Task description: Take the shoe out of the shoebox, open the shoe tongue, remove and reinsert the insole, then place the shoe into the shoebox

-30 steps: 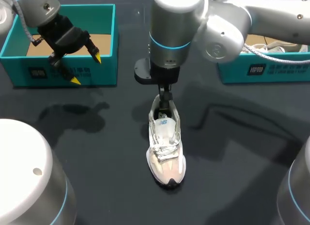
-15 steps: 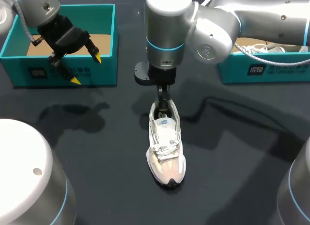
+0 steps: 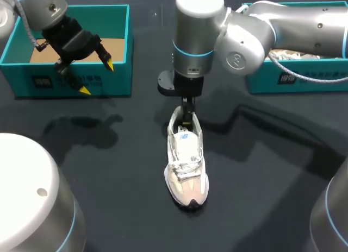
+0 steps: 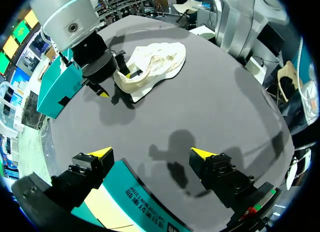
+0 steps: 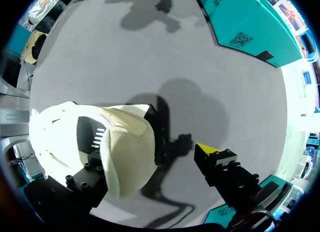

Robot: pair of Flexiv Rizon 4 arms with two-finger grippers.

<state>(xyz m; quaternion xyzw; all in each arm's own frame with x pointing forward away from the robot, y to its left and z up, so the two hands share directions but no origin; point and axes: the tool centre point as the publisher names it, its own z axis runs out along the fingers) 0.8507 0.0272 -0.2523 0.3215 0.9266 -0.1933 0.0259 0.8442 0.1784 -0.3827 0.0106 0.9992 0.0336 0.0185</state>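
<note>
We see the white sneaker standing on its sole on the dark table, outside both boxes, with its toe toward us and its heel toward the far side. Its laces are bunched over the forefoot and its mouth gapes open.

Our right gripper points straight down at the heel. In the right wrist view one finger sits inside the shoe's mouth, its tip hidden by the heel collar. The other finger hangs outside behind the heel, with bare table between it and the shoe. So the fingers stand apart, straddling the heel wall and clamping nothing.

Our left gripper hovers well apart from the shoe, over the front wall of a teal shoebox at the table's far left. Its two yellow tips are spread wide with nothing between them. That box shows a brown cardboard floor.

A second teal shoebox sits at the far right, partly behind our right arm.
</note>
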